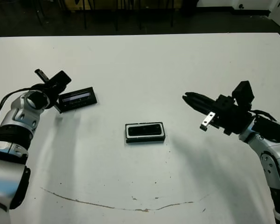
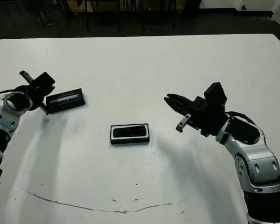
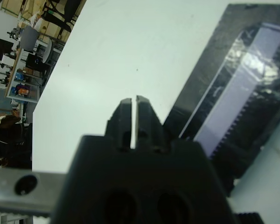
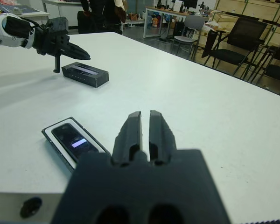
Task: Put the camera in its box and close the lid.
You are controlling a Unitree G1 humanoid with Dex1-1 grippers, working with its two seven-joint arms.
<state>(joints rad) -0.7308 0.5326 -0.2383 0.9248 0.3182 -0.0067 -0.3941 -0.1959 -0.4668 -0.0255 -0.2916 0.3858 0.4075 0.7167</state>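
lab/office | chairs [image 4: 233, 42]; desks [image 4: 161, 11]; white table [image 4: 186, 93]

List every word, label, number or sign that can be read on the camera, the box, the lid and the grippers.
None can be read.
The lid: its pale window strip shows only glare, no lettering.
The camera, lying in the box: a small bright patch on its glossy face, not legible as text.
Left gripper and right gripper: plain black, no markings visible.
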